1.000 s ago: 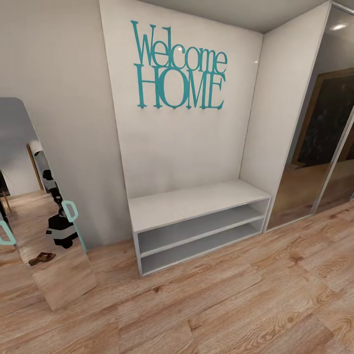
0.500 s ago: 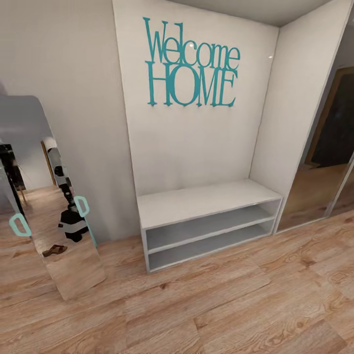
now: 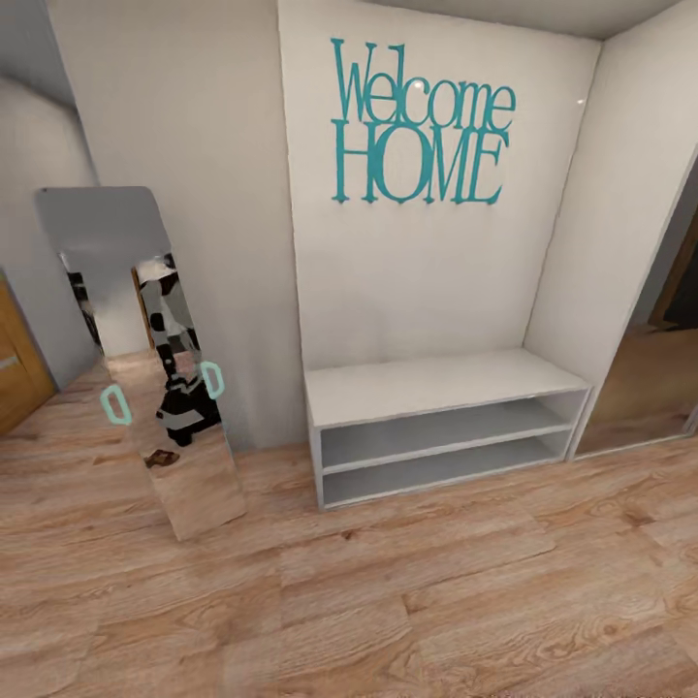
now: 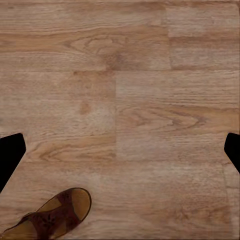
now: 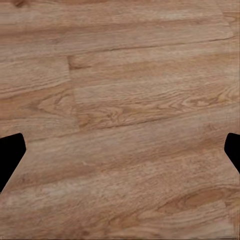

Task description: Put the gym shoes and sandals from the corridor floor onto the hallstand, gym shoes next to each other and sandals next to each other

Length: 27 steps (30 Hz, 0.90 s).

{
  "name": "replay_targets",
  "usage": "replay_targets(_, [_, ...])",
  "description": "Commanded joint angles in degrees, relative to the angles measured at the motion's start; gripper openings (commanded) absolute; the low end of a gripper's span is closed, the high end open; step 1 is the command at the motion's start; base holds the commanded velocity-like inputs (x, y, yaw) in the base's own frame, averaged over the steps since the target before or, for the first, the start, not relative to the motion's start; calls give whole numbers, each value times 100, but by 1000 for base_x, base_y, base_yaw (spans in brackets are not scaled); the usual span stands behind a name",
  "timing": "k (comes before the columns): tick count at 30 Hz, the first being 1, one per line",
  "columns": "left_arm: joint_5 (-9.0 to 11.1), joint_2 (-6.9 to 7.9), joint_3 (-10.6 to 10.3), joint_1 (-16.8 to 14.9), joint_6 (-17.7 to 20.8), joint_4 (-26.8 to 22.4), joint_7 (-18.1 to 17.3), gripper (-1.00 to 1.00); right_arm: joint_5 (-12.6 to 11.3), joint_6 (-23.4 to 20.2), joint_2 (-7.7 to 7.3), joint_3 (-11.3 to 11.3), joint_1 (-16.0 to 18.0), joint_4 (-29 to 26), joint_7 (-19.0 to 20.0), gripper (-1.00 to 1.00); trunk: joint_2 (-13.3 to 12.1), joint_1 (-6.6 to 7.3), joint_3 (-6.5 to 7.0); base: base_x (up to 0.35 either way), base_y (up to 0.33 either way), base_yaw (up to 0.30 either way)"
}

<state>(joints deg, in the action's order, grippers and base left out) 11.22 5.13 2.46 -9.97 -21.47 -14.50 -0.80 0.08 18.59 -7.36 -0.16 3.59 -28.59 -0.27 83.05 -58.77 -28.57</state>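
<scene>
One sandal (image 4: 50, 217) under left jaws, both jaws spread empty, view panned leftward, bench (image 3: 446, 427) shifted right

One dark brown sandal (image 4: 52, 216) with a tan footbed lay flat. It rested on the wood-plank floor (image 4: 130, 100).

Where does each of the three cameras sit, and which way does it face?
Head view: on the robot's head, facing a white two-bay bench, a leaning mirror and the floor.
Left wrist view: looks down at the floor, a brown sandal and dark fingertips.
Right wrist view: looks down at bare planks, dark fingertips.
All views share the wood-plank floor.
</scene>
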Motion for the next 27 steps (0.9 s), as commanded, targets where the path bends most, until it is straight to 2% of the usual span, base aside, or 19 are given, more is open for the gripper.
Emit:
replay_targets(1, [12, -4, 12, -5, -15, 8, -8, 100, 1, 16, 1, -1, 2, 2, -4, 100, 3, 4, -13, -333, 0, 207])
replay_targets(18, [14, -12, 0, -6, -15, 20, -8, 100, -7, 20, 6, -2, 2, 2, -3, 100, 3, 4, -125, -288, 0, 207])
replay_targets(27, [23, -8, 23, -12, -15, 33, -8, 100, -8, 14, 22, 12, 2, 2, -4, 100, 3, 4, -183, -42, 0, 211])
